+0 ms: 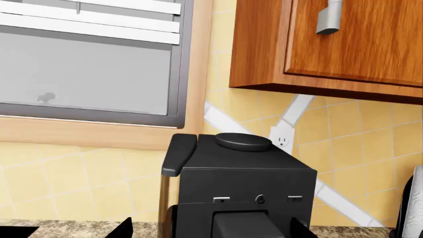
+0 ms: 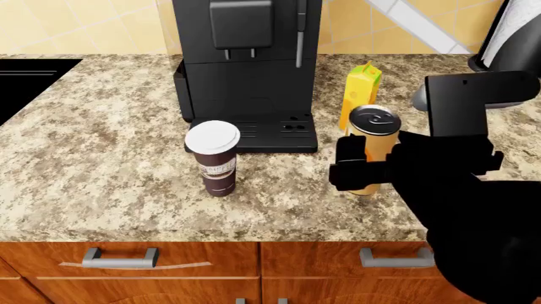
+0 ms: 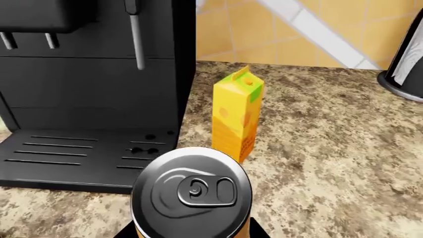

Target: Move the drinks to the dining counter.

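1. Only the left wrist view shows the wall above the counter: a grey-framed window [image 1: 89, 64], a wooden wall cabinet [image 1: 330, 44] with a silver handle, a white wall outlet [image 1: 281, 140] and the top of the black coffee machine [image 1: 241, 183]. The left gripper is visible only by its black fingertips, at the bottom edge of this view.
2. Only the head view shows the paper cup [image 2: 215, 158] — dark brown with a white lid, upright on the granite counter [image 2: 101, 158], well to the left of the right gripper [image 2: 359, 166] and just in front of the machine's drip tray.
3. In the same view the right gripper is clenched around the can [image 2: 372, 149]: black fingers [image 2: 345, 172] wrap its lower orange-yellow body, and the silver top sticks up above them.
4. The right wrist view looks straight down on that silver top with its pull tab — the can fills the near foreground.
5. The juice carton [image 3: 238, 116] stands upright just beyond the gripper, beside the machine's right edge. It is yellow-orange with a green patch at the gable top.
6. A dark round-based object [image 3: 403, 64] sits further right, partly cut off.
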